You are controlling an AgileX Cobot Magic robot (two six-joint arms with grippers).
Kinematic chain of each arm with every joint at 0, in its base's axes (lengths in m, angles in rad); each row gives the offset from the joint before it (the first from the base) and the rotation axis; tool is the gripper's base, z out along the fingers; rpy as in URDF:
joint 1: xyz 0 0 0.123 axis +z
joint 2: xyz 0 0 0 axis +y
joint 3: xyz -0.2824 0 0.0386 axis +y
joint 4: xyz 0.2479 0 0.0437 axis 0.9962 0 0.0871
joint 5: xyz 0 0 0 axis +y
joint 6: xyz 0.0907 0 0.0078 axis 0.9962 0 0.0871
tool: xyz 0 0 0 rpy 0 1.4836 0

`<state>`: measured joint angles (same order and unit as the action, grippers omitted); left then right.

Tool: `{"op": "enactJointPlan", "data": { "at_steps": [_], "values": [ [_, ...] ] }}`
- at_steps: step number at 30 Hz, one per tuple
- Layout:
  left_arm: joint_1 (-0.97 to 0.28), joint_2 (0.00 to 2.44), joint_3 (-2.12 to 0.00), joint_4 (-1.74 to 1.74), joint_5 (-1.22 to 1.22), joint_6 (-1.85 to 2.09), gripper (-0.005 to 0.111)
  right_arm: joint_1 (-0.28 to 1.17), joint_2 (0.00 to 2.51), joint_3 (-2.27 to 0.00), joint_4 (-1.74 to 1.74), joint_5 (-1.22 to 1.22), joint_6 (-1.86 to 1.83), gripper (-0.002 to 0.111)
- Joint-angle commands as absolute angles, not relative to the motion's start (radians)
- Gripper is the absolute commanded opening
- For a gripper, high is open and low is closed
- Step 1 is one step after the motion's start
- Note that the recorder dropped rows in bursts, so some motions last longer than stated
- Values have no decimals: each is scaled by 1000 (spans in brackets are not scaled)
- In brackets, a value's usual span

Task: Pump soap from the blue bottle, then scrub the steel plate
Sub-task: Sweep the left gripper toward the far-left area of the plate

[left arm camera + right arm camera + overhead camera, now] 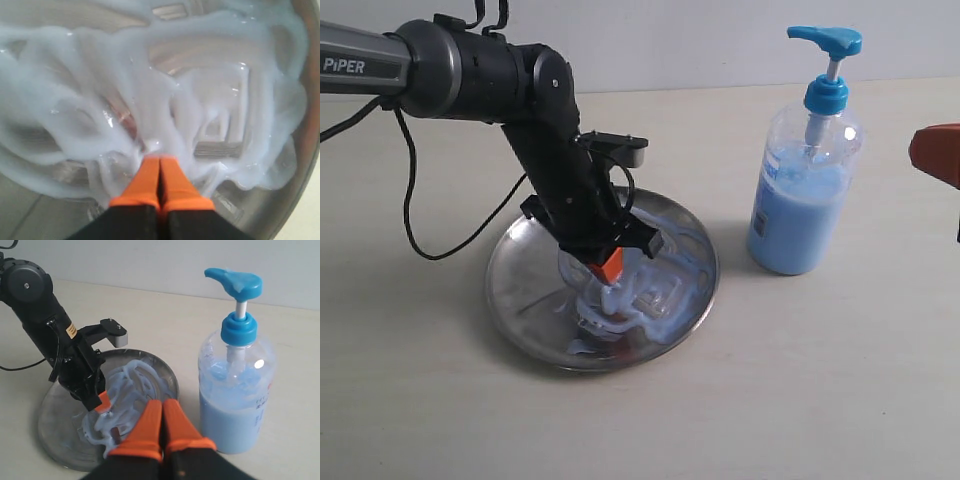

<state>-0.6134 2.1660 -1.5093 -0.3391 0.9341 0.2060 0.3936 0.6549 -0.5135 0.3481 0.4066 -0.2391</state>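
The steel plate (pixel 510 275) lies on the table, smeared with swirls of pale blue soap (pixel 665 300). My left gripper (pixel 607 272) points down onto the plate's middle, its orange fingers shut together with nothing between them. In the left wrist view the gripper's (pixel 160 159) tips rest in the soap (pixel 90 75), with the plate rim (pixel 302 165) at the side. The blue bottle (pixel 803 190) stands upright to the right of the plate, pump head raised. My right gripper (pixel 163 402) is shut and empty, held back from the bottle (pixel 235 405) and the plate (pixel 55 425); it shows at the exterior view's right edge (pixel 925 150).
A black cable (pixel 415 205) hangs in a loop from the left arm. The left arm (pixel 545 130) leans over the plate's back left. A pale wall runs along the table's far edge.
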Motion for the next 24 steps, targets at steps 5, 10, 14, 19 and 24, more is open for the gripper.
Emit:
{"op": "enactJointPlan", "data": {
  "at_steps": [5, 10, 14, 19, 24],
  "values": [
    [-618, 2147, -1410, -334, 883, 199, 0, 394, 652, -516, 367, 412, -263, 0],
    [-618, 2147, -1400, -361, 826, 199, 0, 394, 652, -516, 367, 410, -265, 0],
    [-618, 2149, -1400, -380, 793, 199, 0, 394, 652, -516, 369, 410, -265, 0],
    [-618, 2158, -1398, -380, 791, 199, 0, 394, 652, -516, 371, 410, -265, 0],
    [-618, 2160, -1389, -380, 769, 199, 0, 394, 652, -516, 377, 410, -270, 0]
  ]
}}
